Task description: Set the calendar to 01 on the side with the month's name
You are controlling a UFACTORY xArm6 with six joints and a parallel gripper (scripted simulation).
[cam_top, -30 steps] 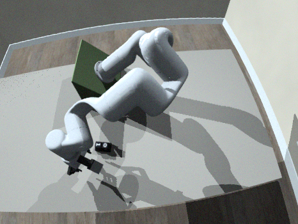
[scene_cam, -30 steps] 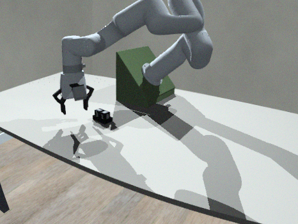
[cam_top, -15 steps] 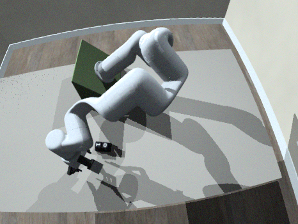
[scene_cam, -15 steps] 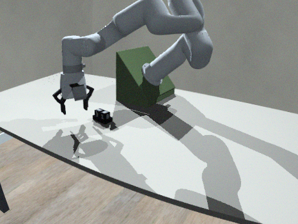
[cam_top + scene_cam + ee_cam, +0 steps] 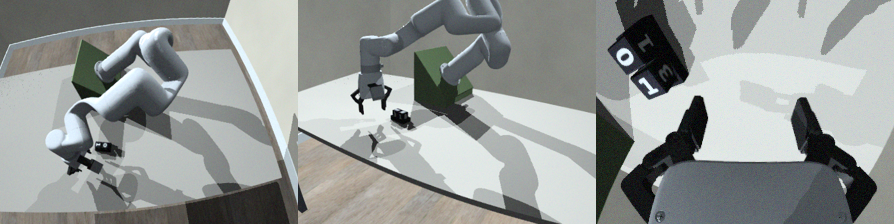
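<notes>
Black cubes (image 5: 103, 146) (image 5: 400, 113) (image 5: 650, 60), one pair, in tray (image 5: 399, 120), beside the gripper (image 5: 83, 161) (image 5: 373, 110) (image 5: 750, 107), outside its wide, empty jaws; hazard (judgement only): a low sideways retreat could clip them, skewing the date.

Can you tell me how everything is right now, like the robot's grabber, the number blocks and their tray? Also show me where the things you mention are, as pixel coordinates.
Black two-fingered gripper (image 5: 80, 161) (image 5: 373, 110) (image 5: 750, 107): open, holding nothing, beside the tray.
Two black cubes with white digits (image 5: 103, 146) (image 5: 400, 113) (image 5: 648, 60): side by side in the tray.
Small black tray (image 5: 399, 120): standing on the table.
Green wedge-shaped block (image 5: 86, 64) (image 5: 427, 77) (image 5: 608, 150): standing under the arm's base.
</notes>
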